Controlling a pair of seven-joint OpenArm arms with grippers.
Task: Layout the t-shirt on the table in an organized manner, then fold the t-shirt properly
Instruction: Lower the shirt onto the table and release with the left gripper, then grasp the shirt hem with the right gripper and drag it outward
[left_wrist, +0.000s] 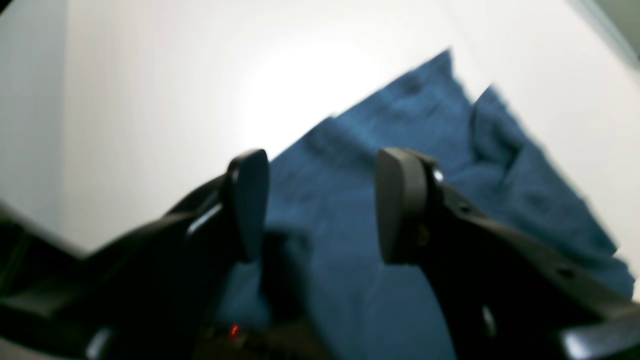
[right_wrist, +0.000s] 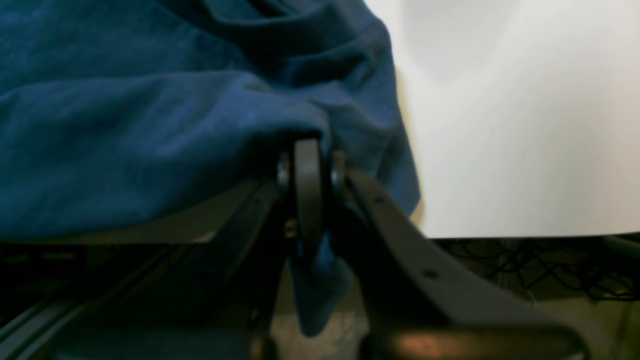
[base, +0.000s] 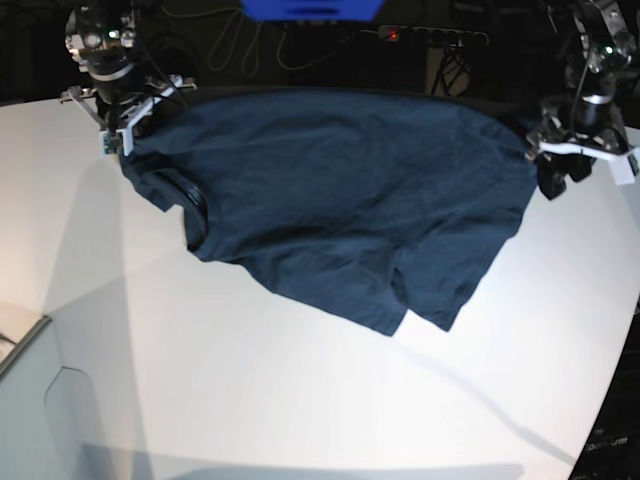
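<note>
We are laying out the t-shirt (base: 340, 190) along the bench (base: 250, 400) far edge: right pincer (right_wrist: 310, 165) clamps cloth, left pincer (left_wrist: 320, 205) gapes empty. Next it must grip the hem.

Base view: high, looking down across the whole table (base: 300, 400). Wrist views: close, low, past each gripper, sharing the t-shirt (base: 340, 200) with the base view.

Dark navy t-shirt (base: 340, 200) on a white table (base: 250, 390)

The t-shirt is plain dark navy-blue, with no pattern. The table is smooth white with soft grey shadows. Both grippers, left (left_wrist: 320, 205) and right (right_wrist: 310, 165), are black.
</note>
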